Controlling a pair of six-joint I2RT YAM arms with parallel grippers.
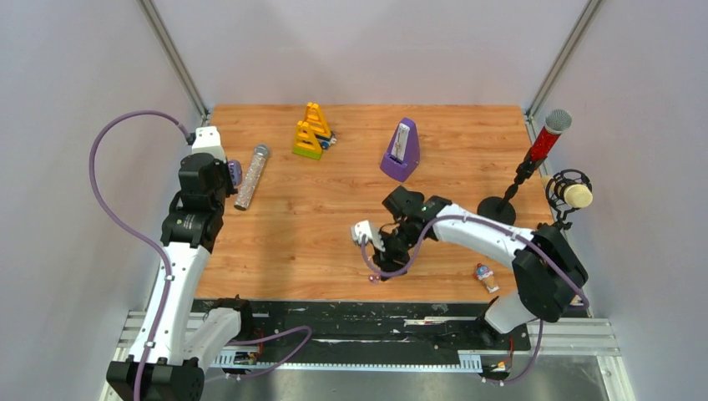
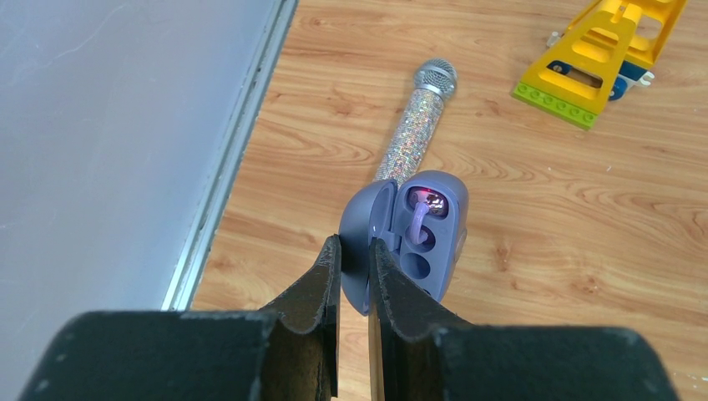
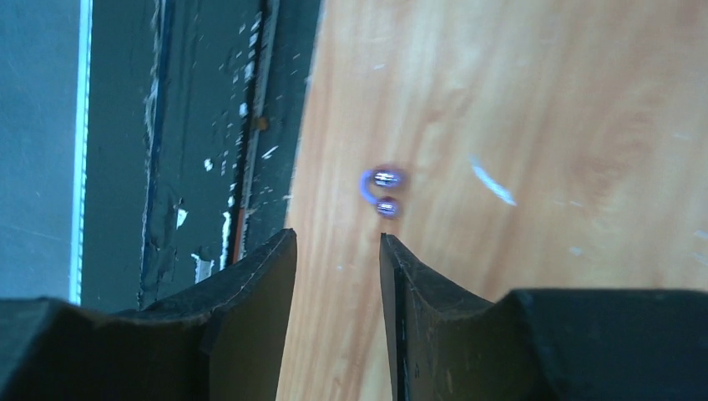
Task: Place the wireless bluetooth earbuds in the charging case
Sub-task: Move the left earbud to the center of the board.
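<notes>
The charging case is a grey-blue oval, not black, and it is hinged open. My left gripper is shut on its lid and holds it above the table at the far left. One pale purple earbud sits in the case's upper slot, and the slot below it is empty. A second small purple earbud lies on the wood near the table's front edge. My right gripper is open and empty, with its tips just short of that bud.
A glittery silver microphone lies just beyond the case. A yellow toy and a purple metronome stand at the back. A red microphone on a stand is at the right. A small figure lies near the black front strip.
</notes>
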